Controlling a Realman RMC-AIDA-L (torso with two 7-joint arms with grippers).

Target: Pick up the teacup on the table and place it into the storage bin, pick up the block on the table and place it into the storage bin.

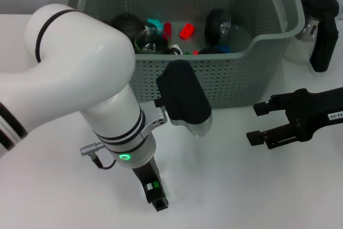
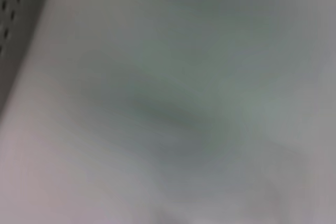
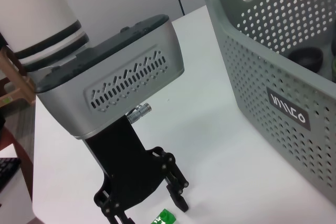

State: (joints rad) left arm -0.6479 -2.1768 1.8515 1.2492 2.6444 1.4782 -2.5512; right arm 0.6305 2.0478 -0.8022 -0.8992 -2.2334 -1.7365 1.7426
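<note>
Left gripper (image 3: 149, 205) pointed straight down at the white table (image 1: 230, 186) just in front of the storage bin (image 1: 225, 73), its black fingers (image 3: 177, 195) spread apart around a small green block (image 3: 164, 217) that lay on the table between them. In the head view the left arm's white elbow bulked across the bin's front left corner, with the wrist's green ring lit below it. Right gripper (image 1: 258, 123) hovered low beside the bin's front right corner, fingers parted and holding nothing.

Inside the bin lay a clear glass teacup (image 1: 151, 41) near the front left wall, with red (image 1: 186, 30) and teal (image 1: 154, 23) pieces and dark rounded objects behind it. A clear jug with a black lid and handle (image 1: 320, 25) stood just right of the bin.
</note>
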